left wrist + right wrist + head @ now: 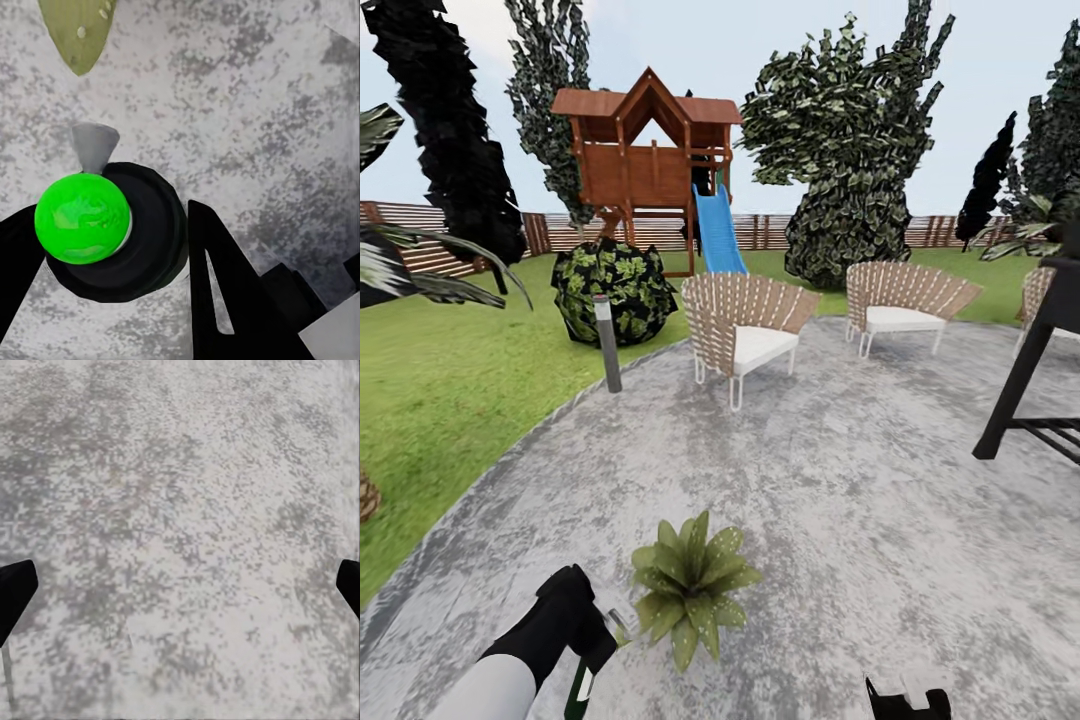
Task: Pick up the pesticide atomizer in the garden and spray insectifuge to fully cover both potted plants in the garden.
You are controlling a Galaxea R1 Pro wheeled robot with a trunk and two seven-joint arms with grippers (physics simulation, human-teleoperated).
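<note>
Left tool (592, 655) of mine is clamped on the pesticide atomizer (112, 232), fingers (232, 292) on either side of the dark bottle, grey nozzle (94, 146) poking out ahead. One potted plant (690, 585) sits just beside that tool on the stone patio (840, 480), a leaf tip (76, 34) out past the nozzle, so I reckon the spray's roughly lined up. Right tool (905, 700) hangs with fingers apart over bare stone, holding nothing.
</note>
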